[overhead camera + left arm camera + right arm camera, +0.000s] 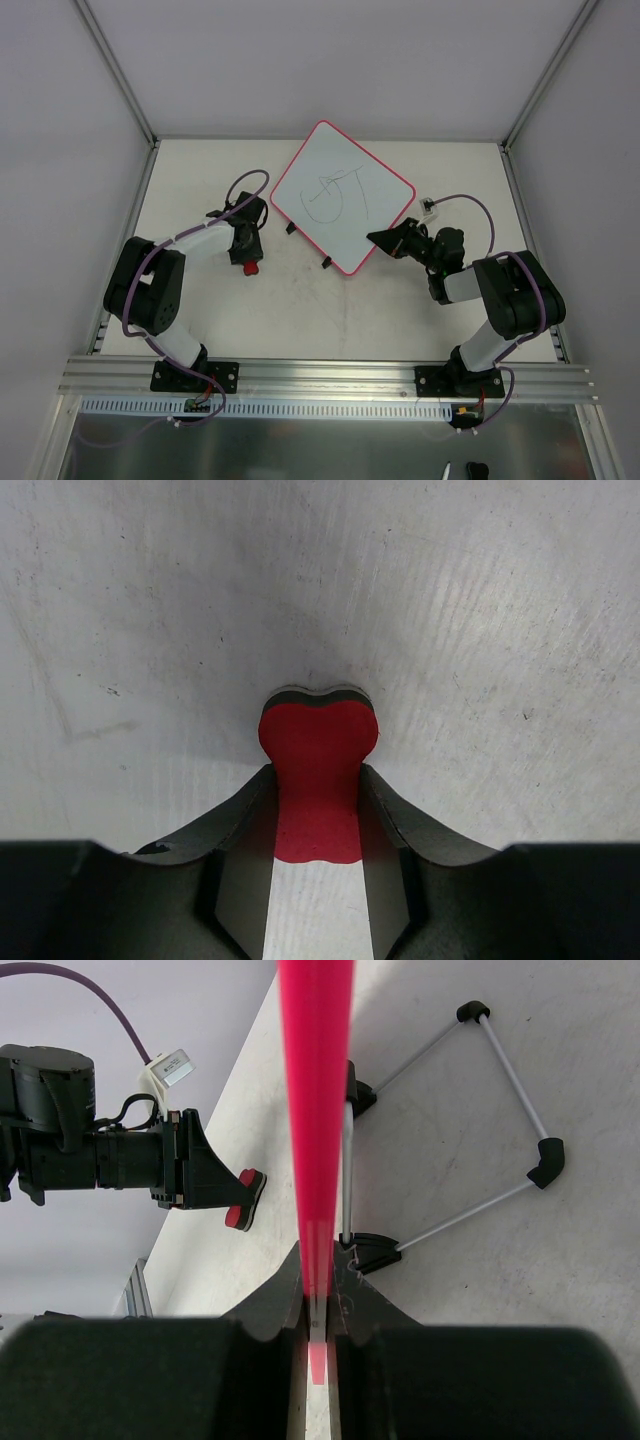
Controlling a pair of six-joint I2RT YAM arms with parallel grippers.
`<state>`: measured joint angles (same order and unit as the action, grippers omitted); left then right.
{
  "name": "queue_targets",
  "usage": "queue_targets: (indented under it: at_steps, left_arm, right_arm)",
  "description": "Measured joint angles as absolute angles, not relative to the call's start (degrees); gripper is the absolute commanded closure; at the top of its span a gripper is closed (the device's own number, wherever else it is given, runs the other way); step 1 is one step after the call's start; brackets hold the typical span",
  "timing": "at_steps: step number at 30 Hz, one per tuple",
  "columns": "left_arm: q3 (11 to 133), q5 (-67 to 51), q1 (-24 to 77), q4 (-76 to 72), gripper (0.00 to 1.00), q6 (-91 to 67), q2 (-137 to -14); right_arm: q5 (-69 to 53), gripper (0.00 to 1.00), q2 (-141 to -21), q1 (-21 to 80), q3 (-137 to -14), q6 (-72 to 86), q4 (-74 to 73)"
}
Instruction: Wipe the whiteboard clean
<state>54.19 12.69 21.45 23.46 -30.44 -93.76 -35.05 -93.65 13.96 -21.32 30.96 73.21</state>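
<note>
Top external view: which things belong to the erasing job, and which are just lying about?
Job: whiteboard with its marker scribble; wire stand holding it up; red eraser in left gripper; right gripper on the rim.
Just there: small dark item below the rail.

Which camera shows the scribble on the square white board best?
Top external: the square white board faces it, the black scribble whole. Right wrist sees only its red rim edge-on in the right hand; left wrist, nothing.

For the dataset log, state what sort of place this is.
Probably a lab robot test cell: white panel walls on aluminium posts, a left arm and right arm bolted to an aluminium rail, and a scuffed table bearing a whiteboard and eraser.
</note>
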Motion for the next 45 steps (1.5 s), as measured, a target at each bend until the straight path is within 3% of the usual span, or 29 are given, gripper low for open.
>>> queue_targets:
  at_steps: [15,29,45]
  left_arm:
    - [54.2,13.8,21.5,23.5,0.72,-30.0,-93.4]
    - [60.9,8.5,21.5,18.9,0.87,-24.0,-86.7]
    - [69.0,0.2,21.8,8.5,0.95,-18.5,-95.0]
  right_arm:
    - [-35.2,1.0,-93.6,13.9,-21.3,31.0,73.2]
    - [-35.2,1.0,-93.6,13.8,-21.3,31.1,73.2]
    - [-35.5,1.0,-93.6,13.8,-21.6,31.3,73.1]
